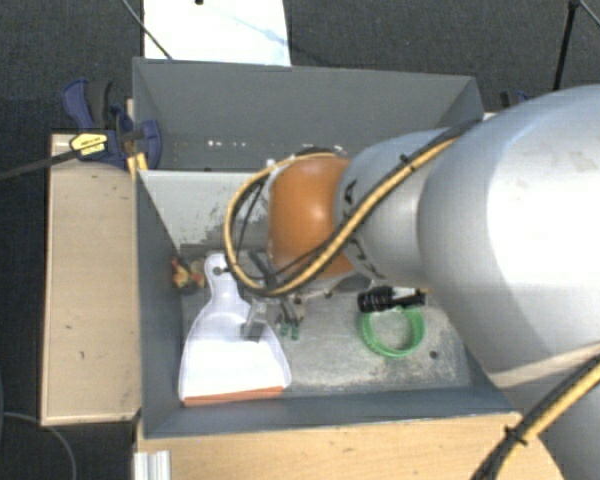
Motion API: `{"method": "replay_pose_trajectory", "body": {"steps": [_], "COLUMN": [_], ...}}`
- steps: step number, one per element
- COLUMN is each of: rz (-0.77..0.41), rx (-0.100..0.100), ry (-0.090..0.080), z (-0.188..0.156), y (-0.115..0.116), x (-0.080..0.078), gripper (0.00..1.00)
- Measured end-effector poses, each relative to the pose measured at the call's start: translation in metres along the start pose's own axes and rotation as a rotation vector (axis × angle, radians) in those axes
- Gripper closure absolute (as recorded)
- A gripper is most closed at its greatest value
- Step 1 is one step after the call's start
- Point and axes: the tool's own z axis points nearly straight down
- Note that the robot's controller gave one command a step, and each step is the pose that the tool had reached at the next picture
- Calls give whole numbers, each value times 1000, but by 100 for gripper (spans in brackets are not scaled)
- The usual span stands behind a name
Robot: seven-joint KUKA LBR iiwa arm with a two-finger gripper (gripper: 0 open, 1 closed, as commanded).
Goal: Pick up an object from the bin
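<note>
Bright, fairly even light is falling on the bin (300, 108) from above

The silver arm (520, 248) is catching most of it and glaring pale along its upper curve, while the orange cover (302, 213) is carrying a soft, broad highlight. The white scoop (230, 358) at the left is shining almost blank, with little shading on it. Small bright specks are glinting along the evenly lit back wall. Under the arm a shadow is spreading over the floor and darkening around the gripper (270, 326), which is perhaps sitting wholly in shade; the green ring (392, 336) is showing bright at that shadow's edge
</note>
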Motion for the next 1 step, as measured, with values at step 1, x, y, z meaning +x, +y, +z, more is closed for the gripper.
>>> {"method": "replay_pose_trajectory", "body": {"steps": [1], "rz": [-6], "rx": [3], "ry": [4], "z": [-59], "y": [7], "x": [-6], "gripper": [100]}}
